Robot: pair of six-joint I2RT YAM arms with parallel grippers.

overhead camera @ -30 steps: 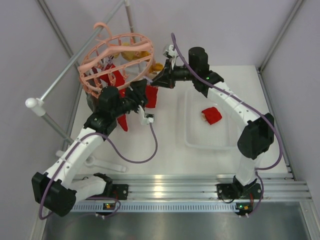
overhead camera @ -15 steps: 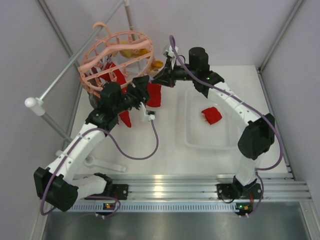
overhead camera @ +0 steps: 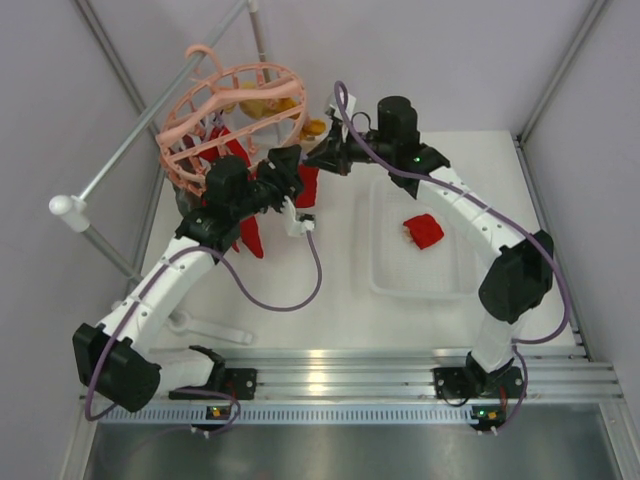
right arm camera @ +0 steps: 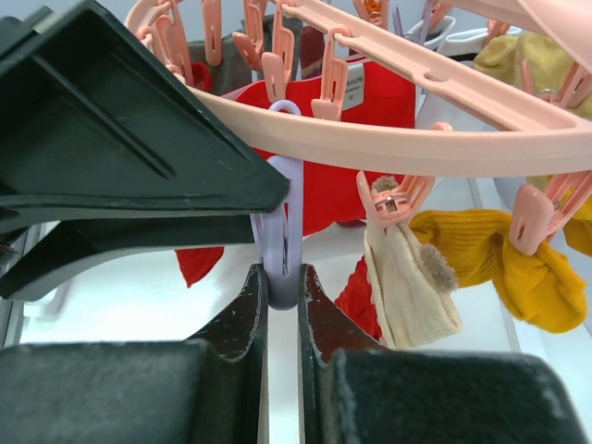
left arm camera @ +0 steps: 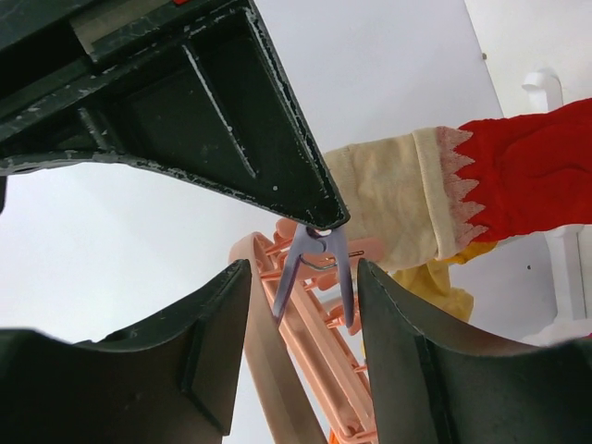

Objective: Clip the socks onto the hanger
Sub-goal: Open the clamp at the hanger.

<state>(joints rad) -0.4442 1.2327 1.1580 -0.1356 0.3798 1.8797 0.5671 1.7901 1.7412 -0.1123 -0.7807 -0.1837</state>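
1. The hanger [overhead camera: 195, 105] hangs over the far left of the desk [overhead camera: 340, 300]. Since a second ago the left claw [overhead camera: 288, 172] has risen toward it and now sits just beside the right claw [overhead camera: 318, 158], which has barely shifted.
2. The left claw is released, its fingers apart around the peg in the right claw. The right claw is clenched on a lilac peg [right arm camera: 280, 236] under the hoop.
3. Count: one hanger and three red socks [overhead camera: 250, 235] dangling from it. A fourth red sock [overhead camera: 423, 230] lies in the one clear tray [overhead camera: 385, 280]. At least one mustard sock [right arm camera: 518, 264] is clipped up.
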